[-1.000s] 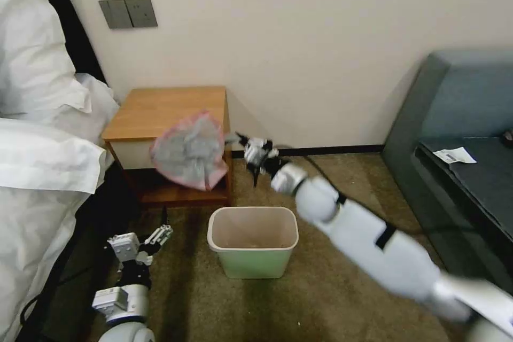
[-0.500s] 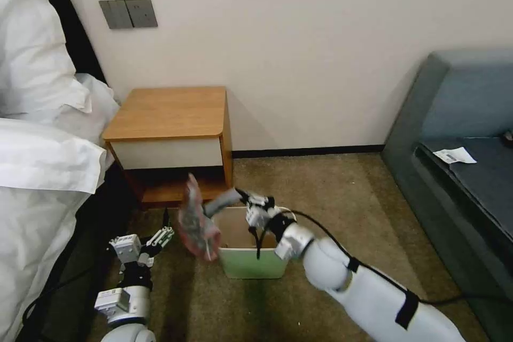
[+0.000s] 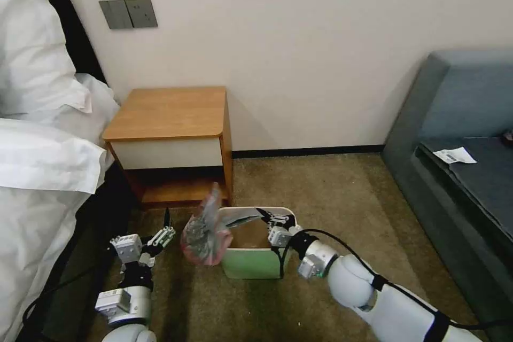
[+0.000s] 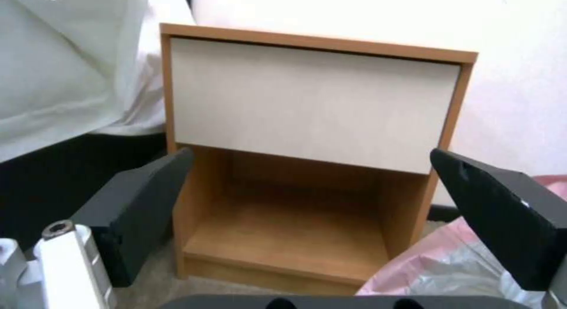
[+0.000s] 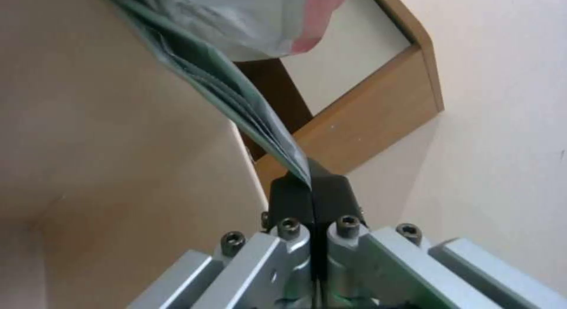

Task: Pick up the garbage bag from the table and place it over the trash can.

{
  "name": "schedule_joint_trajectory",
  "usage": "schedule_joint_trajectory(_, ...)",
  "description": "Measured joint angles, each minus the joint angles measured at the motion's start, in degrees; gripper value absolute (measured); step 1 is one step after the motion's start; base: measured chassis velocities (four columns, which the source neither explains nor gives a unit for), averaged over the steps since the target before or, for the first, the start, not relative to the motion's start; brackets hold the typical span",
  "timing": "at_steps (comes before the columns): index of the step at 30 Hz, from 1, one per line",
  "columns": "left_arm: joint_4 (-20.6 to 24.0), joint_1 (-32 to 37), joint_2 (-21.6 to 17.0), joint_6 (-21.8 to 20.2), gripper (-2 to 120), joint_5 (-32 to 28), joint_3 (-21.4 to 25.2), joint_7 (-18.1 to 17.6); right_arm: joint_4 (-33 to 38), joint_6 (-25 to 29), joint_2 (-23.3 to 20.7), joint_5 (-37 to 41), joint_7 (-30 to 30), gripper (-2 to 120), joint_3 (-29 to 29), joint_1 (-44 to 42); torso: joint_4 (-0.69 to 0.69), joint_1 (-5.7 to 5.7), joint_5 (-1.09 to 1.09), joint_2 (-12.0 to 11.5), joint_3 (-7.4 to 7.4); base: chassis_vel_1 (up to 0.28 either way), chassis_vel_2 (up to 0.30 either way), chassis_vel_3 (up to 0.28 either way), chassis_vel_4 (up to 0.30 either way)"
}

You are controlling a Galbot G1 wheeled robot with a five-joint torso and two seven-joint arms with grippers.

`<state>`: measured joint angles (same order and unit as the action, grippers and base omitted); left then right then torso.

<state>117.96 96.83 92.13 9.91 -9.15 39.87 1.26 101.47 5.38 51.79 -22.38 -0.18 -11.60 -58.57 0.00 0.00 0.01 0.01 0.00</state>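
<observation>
Orange-brown wood of the counter (image 3: 168, 112) is bare on top; the garbage bag is off it, so pickup is done.

Left end effector (image 3: 163, 228): low over the carpet, left of the trash can, pointing at the counter's open shelf. Fingers spread wide, nothing between them. Arm idle.

Garbage bag (image 3: 206, 230): crumpled silvery-grey film with pink rim, hanging bunched at the left outer side of the trash can (image 3: 251, 266), draped against its left rim. One stretched strip of film runs right across the bin opening.

Right end effector (image 3: 267, 216): over the bin mouth, near the far rim. Right wrist view shows the fingers pressed together on a pleated edge of the film.

Status: bag brought to the bin but not opened, and rim not fitted over the bin edges. Judged remaining: spread the mouth and seat it around all four sides.
</observation>
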Motion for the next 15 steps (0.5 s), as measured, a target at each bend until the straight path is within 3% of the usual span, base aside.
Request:
schedule_joint_trajectory(4, -0.1, -0.1, 0.0, 0.0, 100, 0.3, -0.7, 0.0, 1.0, 0.3, -1.3, 3.7, -1.1, 2, 0.0, 0.1, 0.00, 0.00, 0.00, 0.0, 0.00, 0.000, 0.000, 0.000, 0.000)
schedule_joint_trajectory(8, -0.1, -0.1, 0.0, 0.0, 100, 0.4, -0.8, 0.0, 3.2, -0.3, -4.9, 12.0, -4.7, 20, -1.0, 0.4, 0.00, 0.00, 0.00, 0.0, 0.00, 0.000, 0.000, 0.000, 0.000)
schedule_joint_trajectory(15, -0.2, -0.1, 0.0, -0.2, 100, 0.5, -1.1, 0.0, 3.7, -0.5, -8.1, 16.4, -10.3, 42, 0.5, 0.8, 0.01, 0.00, 0.00, 0.0, 0.00, 0.000, 0.000, 0.000, 0.000)
